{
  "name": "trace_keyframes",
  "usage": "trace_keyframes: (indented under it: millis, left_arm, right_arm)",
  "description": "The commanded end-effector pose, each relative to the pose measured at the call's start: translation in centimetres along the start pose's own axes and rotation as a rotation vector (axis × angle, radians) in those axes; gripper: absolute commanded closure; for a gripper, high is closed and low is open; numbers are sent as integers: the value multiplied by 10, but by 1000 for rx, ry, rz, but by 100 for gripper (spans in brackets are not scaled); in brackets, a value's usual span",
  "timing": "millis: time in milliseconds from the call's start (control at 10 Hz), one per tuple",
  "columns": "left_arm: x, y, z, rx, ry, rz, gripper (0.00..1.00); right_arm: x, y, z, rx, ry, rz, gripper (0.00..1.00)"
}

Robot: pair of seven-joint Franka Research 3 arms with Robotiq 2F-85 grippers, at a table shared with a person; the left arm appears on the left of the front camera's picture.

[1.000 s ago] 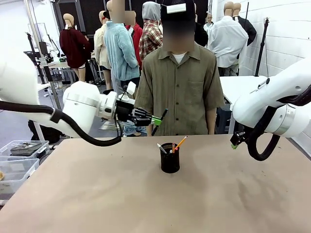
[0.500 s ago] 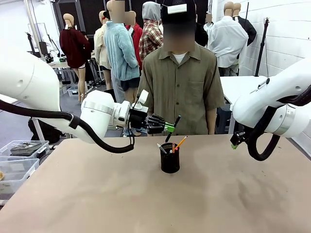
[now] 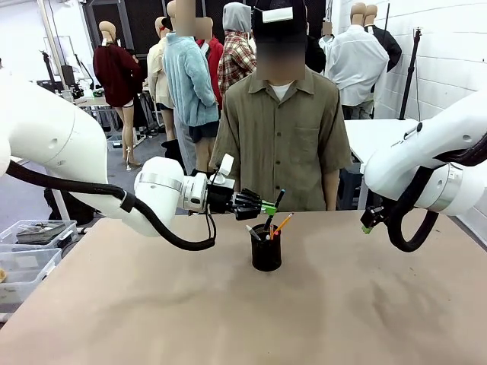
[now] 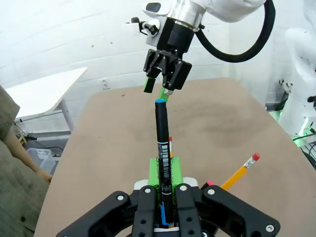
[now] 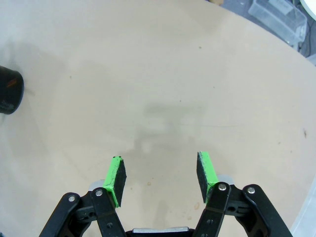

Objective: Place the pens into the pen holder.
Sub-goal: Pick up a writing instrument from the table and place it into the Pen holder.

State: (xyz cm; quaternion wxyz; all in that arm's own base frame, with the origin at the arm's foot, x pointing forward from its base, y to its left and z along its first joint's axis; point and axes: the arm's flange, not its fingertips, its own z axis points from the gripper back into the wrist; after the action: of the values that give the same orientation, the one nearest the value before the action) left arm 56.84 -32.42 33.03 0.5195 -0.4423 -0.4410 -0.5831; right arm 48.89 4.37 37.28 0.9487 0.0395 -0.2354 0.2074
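Note:
The black mesh pen holder stands mid-table with a yellow-orange pencil and a whitish dark-tipped pen sticking out of it. My left gripper hovers just above its rim, shut on a black pen that tilts up to the right. In the left wrist view the black pen sits between the green pads, its blue end pointing away, with the pencil to the right. My right gripper hangs above the table at the right, and its own view shows the right gripper open and holding nothing. The holder lies at that view's left edge.
A person stands at the table's far edge behind the holder, hands out of sight. Clear plastic bins sit off the table's left side. The tan tabletop is bare in front of the holder and under the right gripper.
My left arm has carried the black pen rightward and slightly down, from left of the holder to just above its rim. The right arm has not moved.

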Motion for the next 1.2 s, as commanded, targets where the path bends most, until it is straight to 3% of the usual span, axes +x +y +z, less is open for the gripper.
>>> trace_keyframes:
  millis: [0,500,600,800,1100]
  left_arm:
    - [-9,1,-4,12,-31,-13,100]
    - [-31,-3,1,9,-10,25,100]
    - [-31,-3,3,12,-9,24,88]
    - [-30,-4,8,24,-8,16,48]
    - [-16,-12,23,46,-19,-9,48]
  right_arm:
    - [-3,-2,-1,17,-12,2,27]
    - [-3,-2,-1,17,-12,2,27]
    - [-3,-2,-1,17,-12,2,27]
    - [-3,-2,-1,17,-12,2,27]
    - [-3,-2,-1,17,-12,2,27]
